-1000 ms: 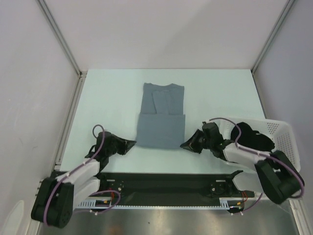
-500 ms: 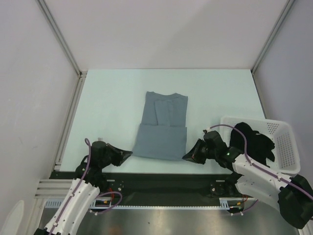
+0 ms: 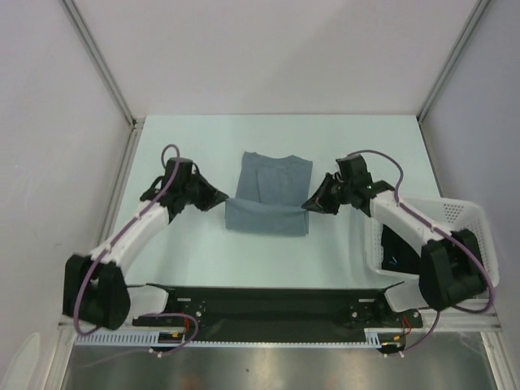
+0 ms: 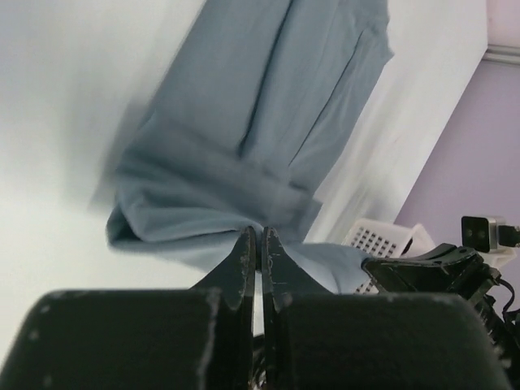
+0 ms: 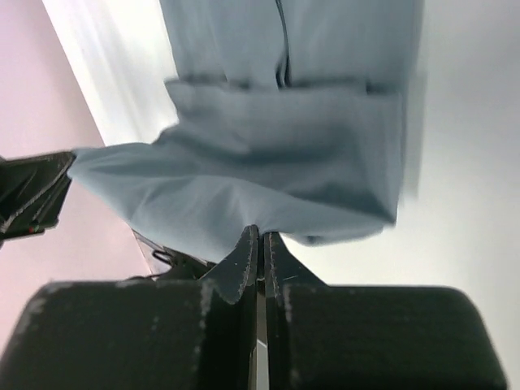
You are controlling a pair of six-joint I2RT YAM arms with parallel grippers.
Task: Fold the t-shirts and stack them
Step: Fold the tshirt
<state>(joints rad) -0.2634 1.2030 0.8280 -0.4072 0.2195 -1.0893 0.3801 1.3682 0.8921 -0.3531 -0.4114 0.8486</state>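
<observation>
The slate grey-blue t-shirt [image 3: 272, 191] is lying mid-table [image 3: 203, 138], its near hem doubling over the rest. The 2 claws are holding that hem (1 corner each): the left gripper [image 3: 223, 197] and right gripper [image 3: 309, 205] are both clamping cloth. A white lattice basket [image 3: 463, 215] is sitting right.

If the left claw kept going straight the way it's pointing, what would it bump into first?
The grey-blue t-shirt: the left gripper is shut on its lifted edge and points across it. Past the cloth, probably the right gripper facing it, though depth is unclear.
</observation>
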